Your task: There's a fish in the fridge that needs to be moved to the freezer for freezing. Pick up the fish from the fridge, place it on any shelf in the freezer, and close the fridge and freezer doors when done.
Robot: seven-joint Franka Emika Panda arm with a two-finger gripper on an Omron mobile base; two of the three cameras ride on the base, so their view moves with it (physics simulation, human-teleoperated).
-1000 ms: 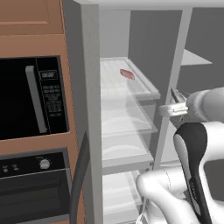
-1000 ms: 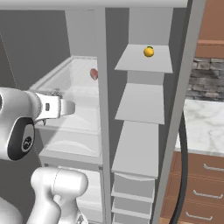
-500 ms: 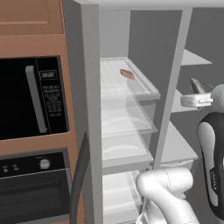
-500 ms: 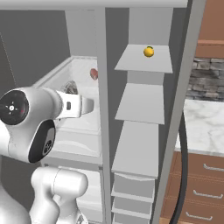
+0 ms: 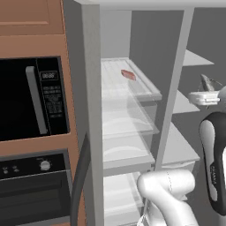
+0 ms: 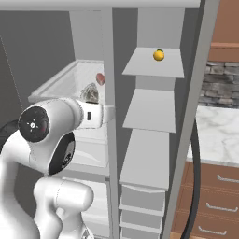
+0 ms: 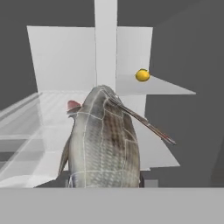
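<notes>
Fridge [image 5: 128, 128]: wider compartment of the grey unit, open; translucent glass shelves. Top glass shelf [image 5: 148, 90] carries one small red piece [image 5: 128, 75], lying toward the back.

Freezer [image 6: 151, 140]: narrower compartment, open; plain grey shelves stacked above a grey drawer [image 6: 144, 200]. Top shelf [image 6: 140, 65] carries one small yellow ball [image 6: 158, 55]. The lower shelves in view carry nothing.

Microwave [image 5: 31, 99]: black, built in left of the fridge, door closed.

Gripper [image 7: 105, 181]: held out in front of the divider between the two compartments, jaws pinching the fish.

Fish [image 7: 104, 140]: grey-olive, scaled, in the air, clamped at its near end between the jaws; body points away from the hand toward the divider, thin fin sticking out to one side.
</notes>
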